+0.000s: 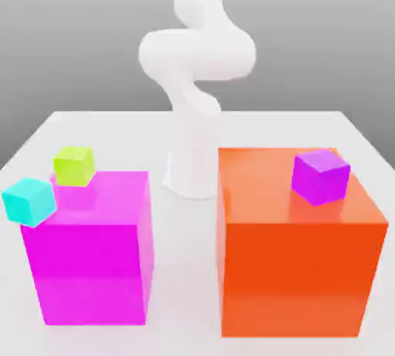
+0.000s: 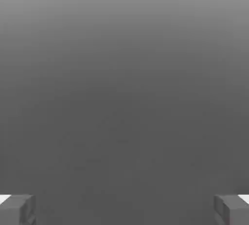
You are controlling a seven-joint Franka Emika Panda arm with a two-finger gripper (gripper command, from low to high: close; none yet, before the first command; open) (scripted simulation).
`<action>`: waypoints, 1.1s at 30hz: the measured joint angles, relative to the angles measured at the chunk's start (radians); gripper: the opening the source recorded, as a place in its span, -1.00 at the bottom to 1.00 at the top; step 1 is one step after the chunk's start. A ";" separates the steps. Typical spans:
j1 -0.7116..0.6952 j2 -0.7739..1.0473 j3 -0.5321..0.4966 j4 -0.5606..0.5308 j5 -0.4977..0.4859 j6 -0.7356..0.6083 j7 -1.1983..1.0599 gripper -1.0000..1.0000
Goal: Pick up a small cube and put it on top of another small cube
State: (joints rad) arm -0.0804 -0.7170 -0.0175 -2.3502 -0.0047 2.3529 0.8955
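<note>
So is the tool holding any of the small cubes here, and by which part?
Nothing is held. The tool is open with only bare space between its fingers. The purple cube, green cube and cyan cube lie ungrasped.

Big magenta block (image 1: 94,258) and big orange block (image 1: 297,262) apart on white table (image 1: 185,216).

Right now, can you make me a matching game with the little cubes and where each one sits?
Things:
1. purple cube
2. lime cube
3. cyan cube

Places:
A. at the left edge of the magenta block
B. on top of the orange block
C. on the magenta block's top, toward its back

Pairs: 1-B, 2-C, 3-A
</note>
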 joint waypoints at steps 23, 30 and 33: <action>-0.658 0.823 -0.213 -0.423 0.099 0.528 0.748 0.00; -0.755 0.993 -0.084 -0.394 0.220 0.664 0.662 -1.00; -0.755 0.993 -0.084 -0.394 0.218 0.666 0.664 -1.00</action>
State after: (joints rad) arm -0.8355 0.2763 -0.1017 -2.7443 0.2137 3.0192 1.5595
